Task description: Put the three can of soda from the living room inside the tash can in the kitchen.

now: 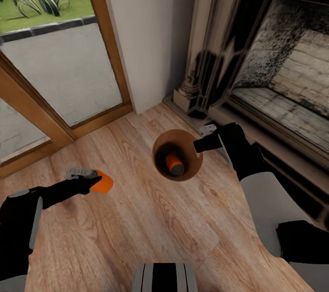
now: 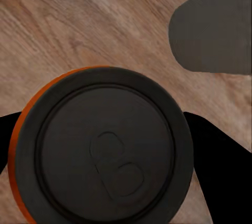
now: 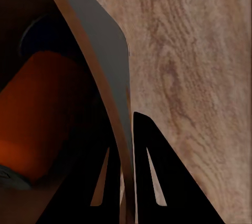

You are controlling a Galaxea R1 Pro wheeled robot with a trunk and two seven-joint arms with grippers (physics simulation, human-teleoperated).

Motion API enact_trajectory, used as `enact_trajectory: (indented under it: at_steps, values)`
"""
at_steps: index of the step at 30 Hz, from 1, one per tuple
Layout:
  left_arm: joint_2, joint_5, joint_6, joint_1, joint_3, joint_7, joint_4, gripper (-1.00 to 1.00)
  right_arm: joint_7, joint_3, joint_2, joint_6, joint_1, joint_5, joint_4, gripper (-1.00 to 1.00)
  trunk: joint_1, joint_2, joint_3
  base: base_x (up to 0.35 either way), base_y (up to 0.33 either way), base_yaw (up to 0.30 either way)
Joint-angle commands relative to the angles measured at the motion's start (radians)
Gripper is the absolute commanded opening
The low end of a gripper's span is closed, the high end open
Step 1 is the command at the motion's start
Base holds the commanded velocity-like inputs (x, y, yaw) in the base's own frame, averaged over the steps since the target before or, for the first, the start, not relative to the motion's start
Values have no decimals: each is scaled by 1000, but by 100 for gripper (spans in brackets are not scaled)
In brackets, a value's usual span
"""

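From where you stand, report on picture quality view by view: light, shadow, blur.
Head view: even daylight through the glass door, a soft shadow under the left claw, and a murky smeared fireplace. Left wrist view: the orange can sits close, its lid dull and shaded, the floor softly blurred. Right wrist view: the bin rim looms near, its inside dim, with the can inside blurred.

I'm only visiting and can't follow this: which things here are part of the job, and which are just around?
Job: orange can in left hand; bin gripped by right hand; orange can inside.
Around: fireplace; glass door; wood floor.
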Motion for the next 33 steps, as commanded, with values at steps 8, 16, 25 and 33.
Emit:
enact_trajectory:
  at_steps: [8,16,25,33]
  values:
    - [90,94,268,-270,-7,-213,-25,-100,34,-4,1,9,-2,-36,114,-100,-4,2,31,0,0,0]
    - [74,91,268,-493,-19,-255,-2,-100,36,-3,6,9,-5,-36,249,-100,-4,2,31,0,0,0]
    - [-26,89,268,-569,-300,-257,98,-100,37,3,17,9,-13,-36,287,-100,-4,2,31,0,0,0]
    - [-32,84,268,-571,-362,-257,138,-100,37,7,29,9,-32,-33,288,-100,-5,3,47,0,0,0]
